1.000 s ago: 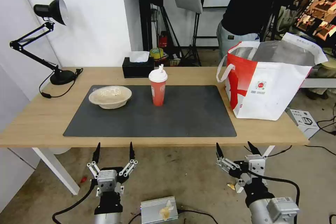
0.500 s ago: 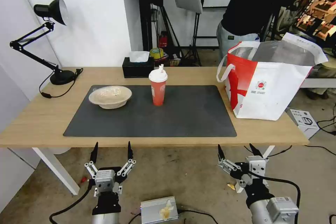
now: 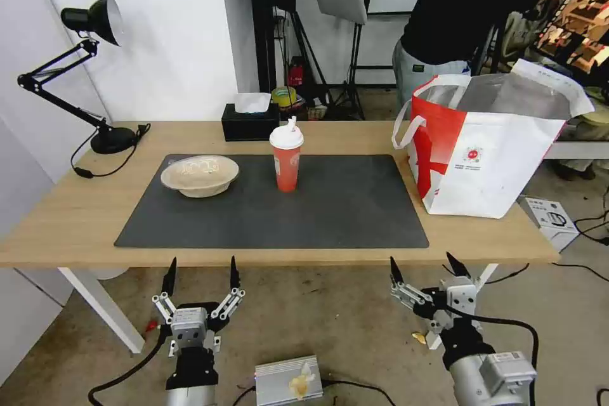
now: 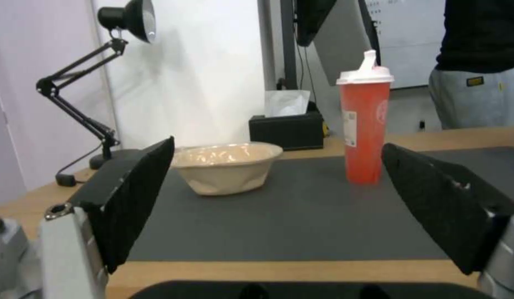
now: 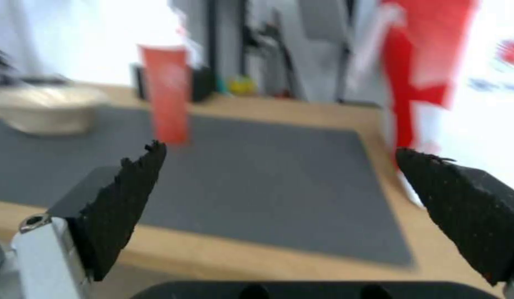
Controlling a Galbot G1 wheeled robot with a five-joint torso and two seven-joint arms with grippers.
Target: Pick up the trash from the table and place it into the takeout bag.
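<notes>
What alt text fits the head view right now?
A tall red paper cup and shallow beige bowl sit on a dark grey mat; a red-and-white takeout bag stands right. Left gripper and right gripper, both open, wait below the table edge.

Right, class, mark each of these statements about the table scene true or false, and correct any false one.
1. The red cup stands upright on the grey mat. True.
2. The beige bowl is inside the takeout bag. False: it sits on the mat, left of the cup.
3. Both the left gripper and the right gripper are open, below the table's near edge. True.
4. The cup has no lid. False: a white lid caps it.
5. The bag lies flat. False: it stands open.
</notes>
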